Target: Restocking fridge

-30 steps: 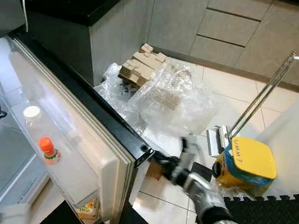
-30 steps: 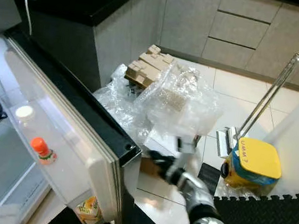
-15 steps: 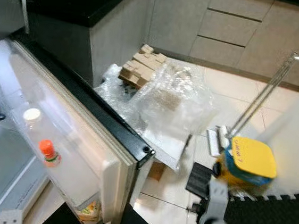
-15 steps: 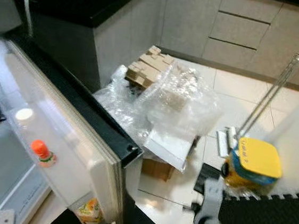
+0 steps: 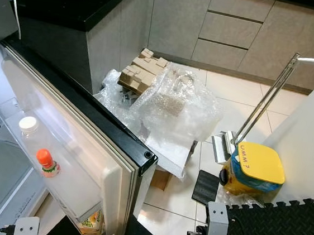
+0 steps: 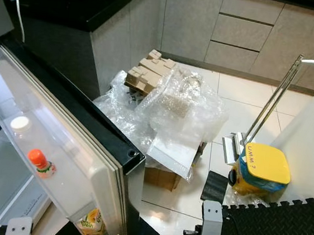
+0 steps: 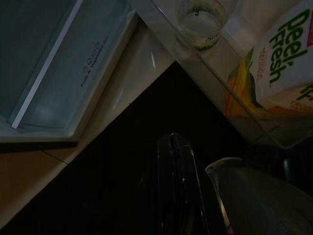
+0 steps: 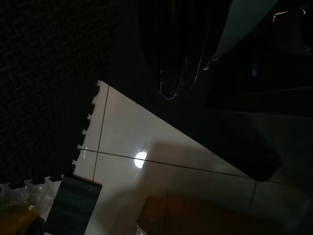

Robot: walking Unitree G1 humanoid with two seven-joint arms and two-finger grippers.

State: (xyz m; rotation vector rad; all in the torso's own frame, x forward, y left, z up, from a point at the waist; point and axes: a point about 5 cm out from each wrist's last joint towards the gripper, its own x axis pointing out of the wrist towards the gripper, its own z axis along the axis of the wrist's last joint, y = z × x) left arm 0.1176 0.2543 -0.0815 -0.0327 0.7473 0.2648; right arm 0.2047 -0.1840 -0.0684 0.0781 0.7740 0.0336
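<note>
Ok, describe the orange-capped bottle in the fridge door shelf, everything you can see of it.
The orange-capped bottle is small, with a bright orange cap over a clear body and a pale label band whose print is too small to read. It stands upright in a clear plastic shelf of the open fridge door, seen through the shelf's front wall. A white-capped bottle stands apart from it in the same shelf. Neither gripper is near it.

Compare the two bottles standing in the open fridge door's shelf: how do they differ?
The clear plastic bottle with the white cap has a broad, flat cap; the small bottle with the orange cap has a narrower, taller cap. The white-capped one looks wider and almost see-through; the orange-capped one is slimmer and carries a label. It also stands nearer the door's free edge. Both stand upright in the same clear shelf.
</note>
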